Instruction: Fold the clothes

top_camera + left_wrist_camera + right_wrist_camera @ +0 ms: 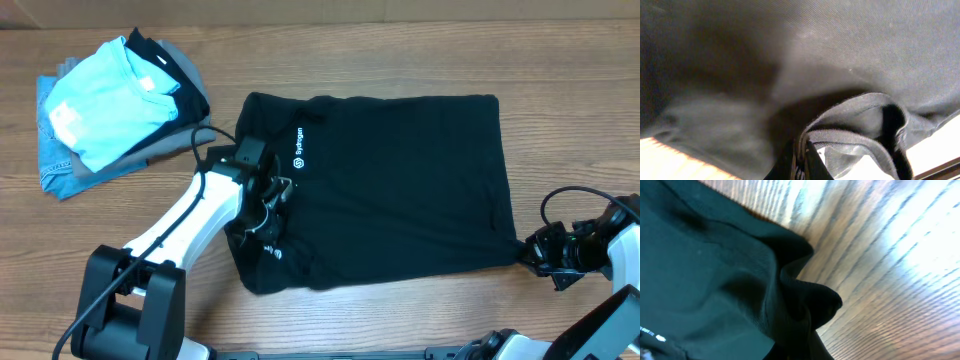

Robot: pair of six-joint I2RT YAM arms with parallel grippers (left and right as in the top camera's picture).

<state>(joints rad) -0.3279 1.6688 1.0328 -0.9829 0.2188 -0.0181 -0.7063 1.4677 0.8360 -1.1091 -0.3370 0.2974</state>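
The shirt (400,190) lies spread flat in the middle of the table (570,60), with a white logo facing up. The left gripper (265,205) is on the shirt's left part, its jaws pressed together on a ribbed band (855,136) of the cloth. The right gripper (528,252) is at the shirt's near right corner, its jaws pinching the bunched cloth there. A pile (110,115) of other clothes lies at the table's far left corner, apart from the shirt.

overhead: straight down, far, whole table (560,60) | left wrist: very close, polo shirt (400,190) 9 o'clock edge | right wrist: very close, 4 o'clock corner | shared: polo shirt
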